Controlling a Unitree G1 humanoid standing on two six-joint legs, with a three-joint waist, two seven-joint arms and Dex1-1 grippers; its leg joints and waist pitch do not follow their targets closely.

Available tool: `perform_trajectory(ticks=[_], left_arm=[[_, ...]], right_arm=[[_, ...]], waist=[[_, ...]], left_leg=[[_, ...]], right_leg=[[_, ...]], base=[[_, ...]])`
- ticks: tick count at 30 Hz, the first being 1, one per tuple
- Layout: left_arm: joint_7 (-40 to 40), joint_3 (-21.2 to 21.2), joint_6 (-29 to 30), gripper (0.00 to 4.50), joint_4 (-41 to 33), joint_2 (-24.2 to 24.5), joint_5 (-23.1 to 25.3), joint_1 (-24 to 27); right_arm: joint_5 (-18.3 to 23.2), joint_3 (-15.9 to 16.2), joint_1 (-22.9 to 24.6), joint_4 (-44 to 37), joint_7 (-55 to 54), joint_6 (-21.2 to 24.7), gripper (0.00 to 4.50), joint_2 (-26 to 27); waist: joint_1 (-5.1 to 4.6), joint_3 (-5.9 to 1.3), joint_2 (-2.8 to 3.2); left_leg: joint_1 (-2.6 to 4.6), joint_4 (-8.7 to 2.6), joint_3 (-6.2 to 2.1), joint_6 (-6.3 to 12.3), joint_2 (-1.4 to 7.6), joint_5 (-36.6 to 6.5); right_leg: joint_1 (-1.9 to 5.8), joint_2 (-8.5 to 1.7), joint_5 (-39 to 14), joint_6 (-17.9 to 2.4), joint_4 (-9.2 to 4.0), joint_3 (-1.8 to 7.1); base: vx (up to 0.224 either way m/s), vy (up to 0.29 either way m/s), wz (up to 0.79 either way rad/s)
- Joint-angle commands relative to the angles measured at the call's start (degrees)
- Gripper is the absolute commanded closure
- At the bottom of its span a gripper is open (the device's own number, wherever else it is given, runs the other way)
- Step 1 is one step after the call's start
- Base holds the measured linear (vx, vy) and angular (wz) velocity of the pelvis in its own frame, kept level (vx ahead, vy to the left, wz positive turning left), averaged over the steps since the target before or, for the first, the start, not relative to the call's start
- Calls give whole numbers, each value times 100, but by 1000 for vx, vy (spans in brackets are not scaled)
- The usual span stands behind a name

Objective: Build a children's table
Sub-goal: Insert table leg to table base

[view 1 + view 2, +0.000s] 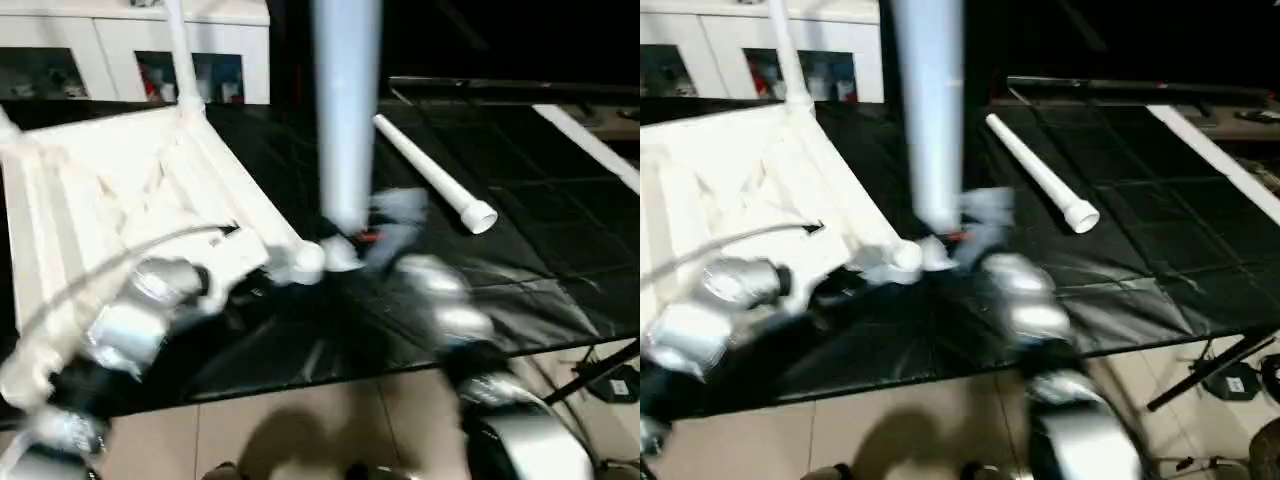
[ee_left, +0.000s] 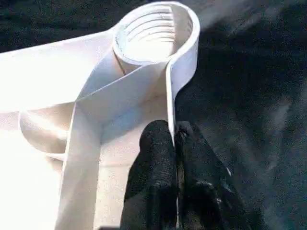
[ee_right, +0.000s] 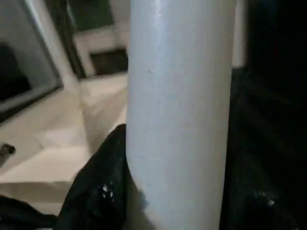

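- Table top (image 1: 110, 190) lies upside down on a black mat (image 1: 520, 250), ribbed underside up, on the robot's left side of the mat.
- Near corner socket (image 2: 156, 33) is round, threaded inside, empty; in the head views it sits at the top's corner closest to the mat's middle (image 1: 305, 262).
- One leg (image 1: 180, 50) already stands upright in the far corner of the top, in front of a white cabinet (image 1: 130, 45).
- Left gripper (image 2: 173, 139) is pinched closed on the thin side wall of the top, just beside the empty socket; one black finger each side of the rim. Fingers (image 2: 156, 158) press flat against the wall.
- Left forearm (image 1: 140, 310) reaches in from the lower left, cable looping over it.
- Held leg (image 1: 347, 110) is upright, its lower end close above and just beside the empty socket; cannot tell if it touches it.
- Right gripper (image 1: 385, 235) is about half open, closed around that leg near its lower end; a black finger (image 3: 103, 187) wraps the tube's side in the right wrist view.
- Right forearm (image 1: 450, 320) comes up from the lower right, blurred.
- Spare leg (image 1: 435, 175) lies flat on the mat, well apart from the top, to the right of the held leg, flared end toward the robot.
- Another white tube (image 1: 590, 145) lies along the mat's far right edge.
- Tiled floor (image 1: 300, 430) shows below the mat.
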Motion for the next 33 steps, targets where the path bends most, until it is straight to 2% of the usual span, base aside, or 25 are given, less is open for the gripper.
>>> perform_trajectory(ticks=[1,2,3,5,8,9,10,11,12,13,14,16,17,18,19,20,21,22,23,25,26,27,30,31,33], left_arm=[[-84,-159,-543,450,398,25,186,-281],[-67,-191,-705,450,695,17,194,-433],[-36,-214,-857,450,946,6,211,-562],[75,-254,-1270,450,1537,-16,307,-905],[65,-187,-1435,450,1748,-42,253,-1068],[-157,2,-1327,395,1767,-80,-2,-1170],[-172,15,-1322,395,1764,-81,-19,-1176],[-288,105,-1280,395,1736,-84,-141,-1219],[-506,294,-1121,385,1537,-67,-410,-1263],[-528,322,-1085,367,1508,-69,-449,-1268],[-580,377,-1051,367,1513,-78,-542,-1308],[-494,661,-845,345,1467,-164,-847,-1471],[-460,717,-849,340,1552,-187,-927,-1559],[-426,784,-802,329,1599,-207,-1017,-1656],[-212,938,-700,329,1682,-298,-1138,-1903],[43,1062,-584,329,1779,-412,-1198,-2137],[392,1177,-481,329,1940,-565,-1193,-2410],[392,1177,-481,329,1940,-565,-1193,-2410],[883,1287,-402,329,2186,-753,-1138,-2723],[1583,1431,-343,321,2581,-1036,-1069,-3154],[1894,1482,-347,321,2806,-1193,-1045,-3380],[1895,1476,-361,321,2819,-1215,-1046,-3398],[1807,1419,-437,321,2894,-1527,-1140,-3593],[1728,1398,-434,321,2866,-1611,-1196,-3623],[1468,1383,-371,321,2659,-1777,-1378,-3616]], right_arm=[[283,-94,31,-518,214,214,259,-31],[354,-105,97,-678,267,320,259,-67],[385,-103,139,-770,292,387,259,-93],[485,-68,346,-1179,279,613,259,-155],[525,-60,460,-1407,223,736,259,-169],[536,-52,558,-1598,154,860,259,-182],[536,-51,566,-1613,148,870,259,-183],[526,-46,610,-1701,96,943,259,-189],[393,32,667,-1825,-32,1032,259,-211],[370,44,671,-1834,-50,1036,259,-215],[321,69,684,-1876,-93,1072,259,-227],[313,125,716,-2005,-95,1203,259,-229],[318,139,726,-2055,-108,1260,259,-233],[328,154,741,-2114,-137,1340,259,-232],[348,190,752,-2189,-146,1412,259,-206],[389,201,756,-2247,-145,1440,259,-159],[380,207,746,-2284,-189,1389,259,-89],[380,207,746,-2284,-189,1389,259,-89],[327,261,727,-2300,-271,1445,259,-47],[308,368,699,-2314,-307,1571,259,-11],[299,417,663,-2280,-326,1617,259,5],[294,424,662,-2283,-322,1616,259,5],[206,482,649,-2251,-316,1521,259,9],[169,493,650,-2244,-313,1484,259,6],[111,515,660,-2231,-278,1407,259,-17]], waist=[[29,-391,130],[55,-392,224],[69,-420,217],[108,-428,251],[176,-446,238],[200,-455,262],[205,-452,259],[219,-473,235],[232,-478,258],[240,-472,246],[253,-473,244],[289,-478,231],[299,-461,224],[305,-476,226],[304,-488,190],[335,-515,176],[331,-524,154],[331,-524,154],[343,-543,166],[357,-589,141],[371,-600,126],[385,-608,112],[393,-624,86],[403,-617,99],[421,-589,123]], left_leg=[[116,-412,21,-214,39,-3089],[159,-392,36,-206,32,-3056],[176,-373,44,-217,38,-2991],[194,-362,59,-231,43,-2926],[203,-347,70,-260,55,-2794],[204,-337,80,-268,57,-2698],[200,-337,88,-272,57,-2651],[165,-336,86,-277,61,-2470],[160,-337,88,-277,71,-2425],[158,-336,92,-276,69,-2432],[153,-324,99,-296,66,-2462],[153,-298,110,-312,51,-2407],[168,-278,128,-293,38,-2434],[163,-260,125,-290,41,-2395],[135,-261,126,-278,43,-2292],[140,-238,141,-257,47,-2032],[111,-217,157,-227,51,-1823],[111,-217,157,-227,51,-1823],[67,-186,144,-232,52,-1547],[72,-124,161,-148,27,-1029],[39,-96,158,-48,7,-682],[27,-72,164,40,-3,-499],[-4,-17,179,208,-18,-168],[-1,-18,183,234,-15,-185],[10,-27,186,216,5,-556]], right_leg=[[203,-198,-2276,-757,-382,141],[172,-194,-2283,-741,-410,152],[172,-194,-2148,-776,-376,156],[171,-199,-2082,-789,-368,159],[182,-220,-2139,-804,-371,154],[184,-222,-2055,-844,-356,158],[184,-213,-1987,-876,-353,161],[225,-208,-1775,-944,-309,158],[224,-208,-1670,-990,-292,156],[221,-205,-1730,-999,-297,148],[217,-207,-1768,-1035,-288,149],[215,-202,-1701,-1054,-258,159],[185,-191,-1747,-1065,-262,167],[199,-194,-1713,-1067,-238,168],[228,-195,-1620,-1069,-220,167],[238,-183,-1338,-1117,-166,167],[252,-177,-992,-1188,-129,169],[252,-177,-992,-1188,-129,169],[300,-171,-543,-1275,-40,162],[339,-139,216,-1395,40,160],[379,-141,632,-1467,74,155],[398,-146,829,-1504,92,150],[408,-150,1145,-1612,124,146],[396,-149,1120,-1641,120,142],[378,-168,719,-1669,81,143]], base=[[0,0,0],[0,0,0],[0,0,0],[0,0,0],[0,0,0],[0,0,0],[0,0,0],[0,0,0],[0,0,0],[0,0,0],[0,0,0],[0,0,0],[53,-30,5],[53,-30,5],[62,-25,4],[66,-21,4],[66,-21,4],[69,-16,3],[67,-5,0],[60,-1,0],[0,0,0],[0,0,0],[0,0,0],[0,0,0],[0,0,0]])
